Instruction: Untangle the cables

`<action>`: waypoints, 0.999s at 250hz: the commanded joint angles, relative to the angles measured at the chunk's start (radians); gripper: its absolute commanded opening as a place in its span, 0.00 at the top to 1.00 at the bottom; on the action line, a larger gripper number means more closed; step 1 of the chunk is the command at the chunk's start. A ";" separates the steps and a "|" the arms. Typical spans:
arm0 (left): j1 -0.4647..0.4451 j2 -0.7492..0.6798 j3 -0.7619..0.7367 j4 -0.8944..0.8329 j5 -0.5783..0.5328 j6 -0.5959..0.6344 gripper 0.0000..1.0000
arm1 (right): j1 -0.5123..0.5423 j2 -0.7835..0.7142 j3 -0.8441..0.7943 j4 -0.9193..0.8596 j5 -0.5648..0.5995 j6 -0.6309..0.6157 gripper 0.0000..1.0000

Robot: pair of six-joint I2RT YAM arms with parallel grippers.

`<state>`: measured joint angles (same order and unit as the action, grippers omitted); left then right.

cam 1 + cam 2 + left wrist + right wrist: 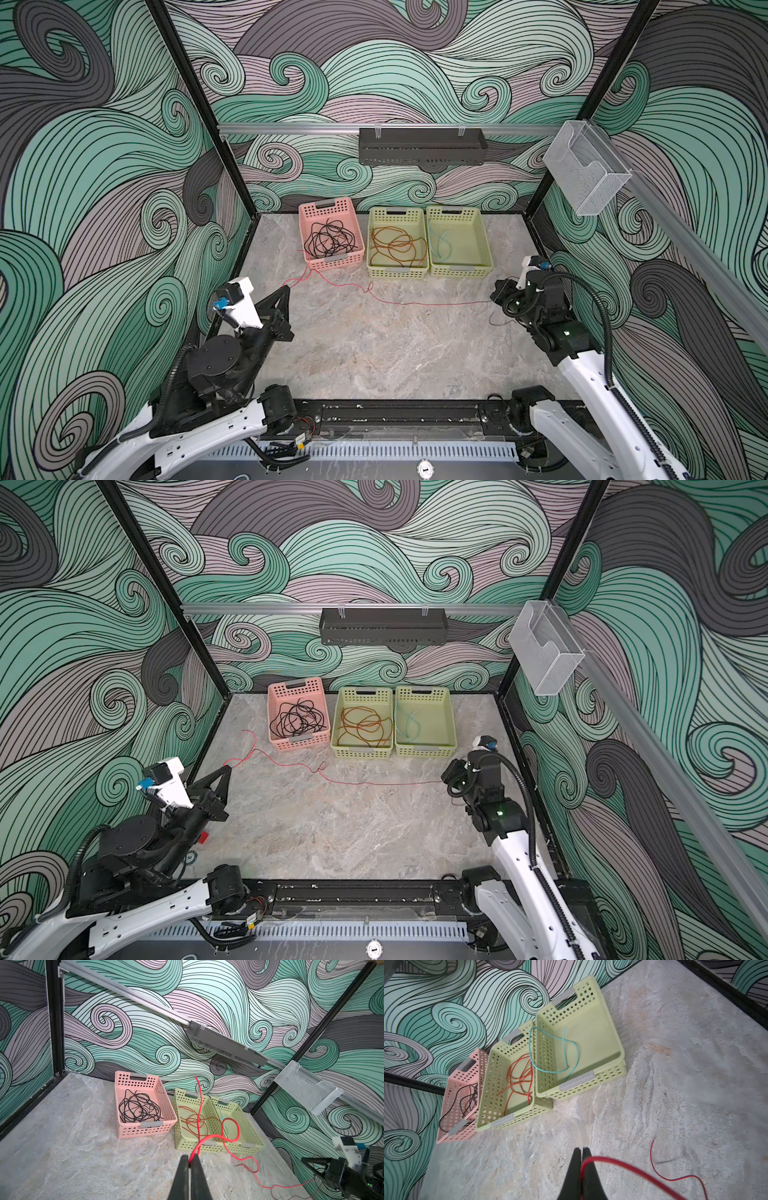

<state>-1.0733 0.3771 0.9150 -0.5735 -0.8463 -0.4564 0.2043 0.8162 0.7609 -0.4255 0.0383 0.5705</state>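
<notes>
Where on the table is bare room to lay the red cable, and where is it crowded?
Bare: the wide tabletop between the red cable and the front rail; the strip left of the pink basket; the corner right of the teal-cable basket. Crowded: the three baskets at the back.

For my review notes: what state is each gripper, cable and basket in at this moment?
left gripper, shut on the red cable
right gripper, shut on the red cable
red cable, outside the baskets, strung between both grippers, with a small loop left of middle
black cable, loosely coiled inside the pink basket
orange cable, loosely coiled inside the middle green basket
teal cable, lying inside the right green basket
</notes>
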 commanded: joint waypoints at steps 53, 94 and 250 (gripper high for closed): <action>0.385 0.528 0.285 0.129 0.567 0.028 1.00 | 0.218 0.423 0.616 0.018 -0.195 -0.039 1.00; 0.562 0.885 0.484 0.145 0.846 0.022 1.00 | 0.241 0.761 0.975 -0.069 -0.277 -0.059 1.00; 0.589 1.637 1.000 -0.075 0.977 0.025 0.69 | 0.253 1.487 1.679 -0.647 -0.334 -0.198 0.52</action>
<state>-0.4911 2.0106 1.8755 -0.5755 0.1184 -0.4267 0.4572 2.3409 2.4832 -0.9264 -0.2913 0.4393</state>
